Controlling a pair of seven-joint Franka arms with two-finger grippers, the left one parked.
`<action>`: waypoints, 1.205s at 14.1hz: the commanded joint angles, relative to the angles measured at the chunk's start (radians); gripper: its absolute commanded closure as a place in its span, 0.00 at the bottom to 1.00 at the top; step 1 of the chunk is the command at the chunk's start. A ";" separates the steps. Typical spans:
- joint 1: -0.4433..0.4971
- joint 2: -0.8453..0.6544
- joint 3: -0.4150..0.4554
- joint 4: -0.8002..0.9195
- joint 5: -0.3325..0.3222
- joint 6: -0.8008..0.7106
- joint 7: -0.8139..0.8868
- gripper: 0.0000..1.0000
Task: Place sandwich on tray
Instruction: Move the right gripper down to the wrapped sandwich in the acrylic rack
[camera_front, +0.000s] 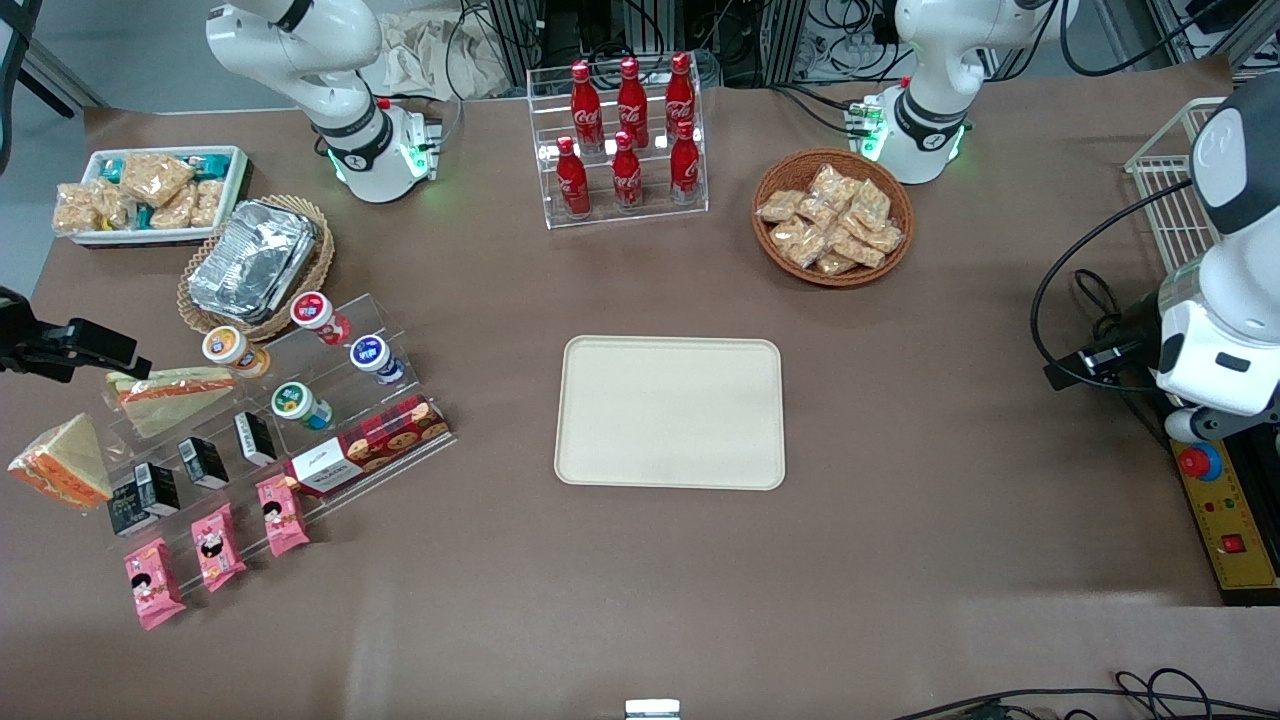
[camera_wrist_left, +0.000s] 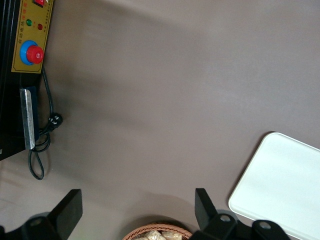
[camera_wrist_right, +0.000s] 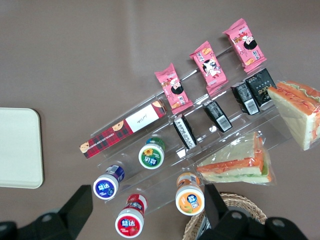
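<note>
Clear wrap covered the sandwich (camera_front: 62, 462), a pale wedge with orange-red layers along one edge, which lay at the working arm's end of the table, just beside the acrylic display steps (camera_front: 290, 420) and nearer the front camera than the flatter green-banded wedge (camera_front: 170, 396). The tray (camera_front: 670, 412) sat bare in the middle of the table, well apart from it. In the right wrist view we saw our gripper (camera_wrist_right: 145, 210) with its two fingers spread wide and nothing between them, hovering above the little round tubs (camera_wrist_right: 150, 156) and the wicker basket (camera_wrist_right: 225, 220) of foil containers, not yet over the sandwich (camera_wrist_right: 300, 115).

We judged the reach had barely begun. To do it well, we needed to carry the gripper away from the tubs and centre it over the correct wedge, not the green-banded one (camera_wrist_right: 240, 162) lying closer to it. Turning the wrist so the fingers closed across the two broad bread faces seemed wisest, since slick wrap and soft bread would slip or crush under a hard pinch. The small black cartons (camera_front: 150, 490) stood close by, so a straight descent would spare them.
</note>
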 joint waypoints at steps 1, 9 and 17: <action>-0.004 0.000 -0.001 0.012 0.021 0.007 -0.002 0.01; -0.037 -0.007 -0.003 0.015 0.026 0.007 -0.008 0.01; -0.034 0.011 -0.038 0.010 -0.169 0.019 -0.014 0.01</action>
